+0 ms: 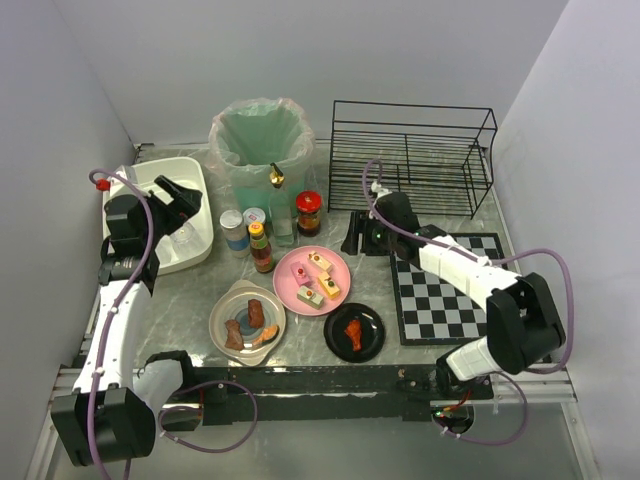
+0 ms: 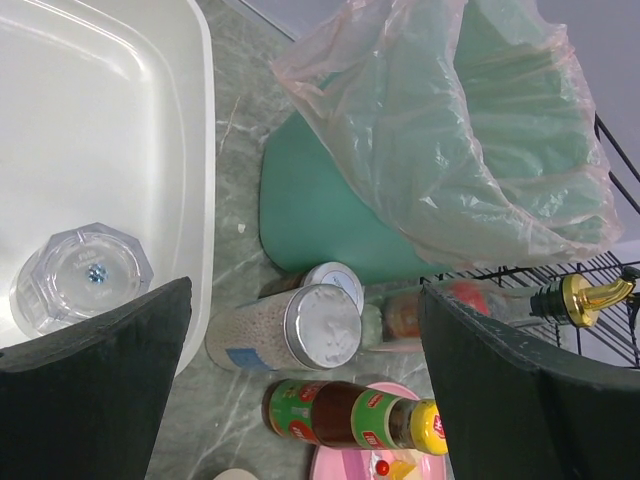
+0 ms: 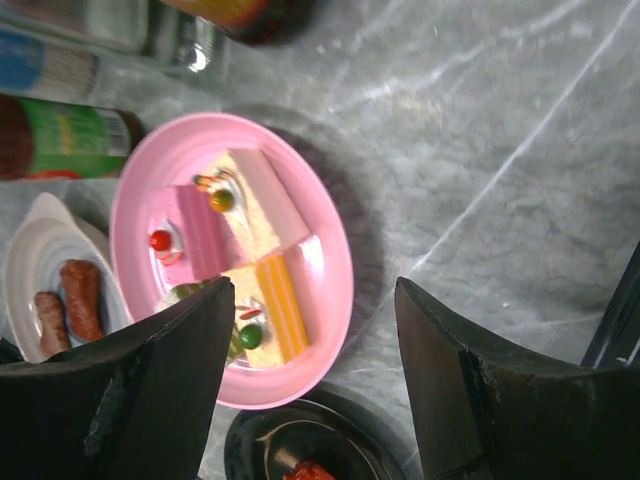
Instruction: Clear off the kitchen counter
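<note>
Top external view: kitchen counter (image 1: 190, 290) in the middle of the frame, grey marble with white veins, metal rail on the near edge.
Counter handling: stiff, heavy, fixed, so judged nothing to grip. Smooth and likely slippery, so plates could slide. Take hold of the items instead, plates by the rim, bottles by the body.
Left hand (image 1: 180, 198): wide open, empty, over the far-left corner by the white tub (image 1: 196, 252).
Right hand (image 1: 355, 238): jaws apart, empty, mid-counter near the pink plate (image 3: 328, 262).
Tub: smooth plastic, faceted clear glass (image 2: 80, 280) inside.
Middle: cake slices on pink plate, glossy black plate (image 1: 338, 345), oval dish (image 1: 245, 290) with sausages, sauce bottle (image 2: 340, 413), metal-lidded tins (image 2: 320, 325).
Far edge: green bin (image 2: 330, 230), thin crinkly liner (image 2: 450, 130); wire rack (image 1: 412, 152) at far-right corner.
Right edge: flat checkered mat (image 1: 450, 295).
</note>
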You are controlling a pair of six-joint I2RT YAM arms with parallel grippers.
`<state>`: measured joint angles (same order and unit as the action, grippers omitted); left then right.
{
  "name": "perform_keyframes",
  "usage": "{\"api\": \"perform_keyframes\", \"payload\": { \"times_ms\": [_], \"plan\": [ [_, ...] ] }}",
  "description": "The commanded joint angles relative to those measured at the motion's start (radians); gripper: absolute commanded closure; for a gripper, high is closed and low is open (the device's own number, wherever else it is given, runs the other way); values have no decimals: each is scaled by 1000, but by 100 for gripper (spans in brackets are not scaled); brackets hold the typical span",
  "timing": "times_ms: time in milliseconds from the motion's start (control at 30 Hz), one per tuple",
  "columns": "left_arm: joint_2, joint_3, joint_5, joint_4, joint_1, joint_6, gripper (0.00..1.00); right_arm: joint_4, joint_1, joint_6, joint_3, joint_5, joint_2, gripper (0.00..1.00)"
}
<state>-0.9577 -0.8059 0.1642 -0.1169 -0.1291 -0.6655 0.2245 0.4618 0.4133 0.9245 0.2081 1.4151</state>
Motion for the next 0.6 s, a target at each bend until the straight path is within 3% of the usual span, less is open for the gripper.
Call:
{"api": "perform_keyframes", "payload": {
  "times_ms": [0, 400, 567],
  "plan": [
    [20, 4, 32, 40, 2, 10, 1, -43, -3, 31, -38, 17, 34, 28],
    [19, 5, 40, 39, 3, 9, 1, -120, -14, 44, -98, 83, 134, 30],
    [14, 5, 49, 42, 2, 6, 1, -160, -25, 51, -128, 119, 156, 36]
  ]
}}
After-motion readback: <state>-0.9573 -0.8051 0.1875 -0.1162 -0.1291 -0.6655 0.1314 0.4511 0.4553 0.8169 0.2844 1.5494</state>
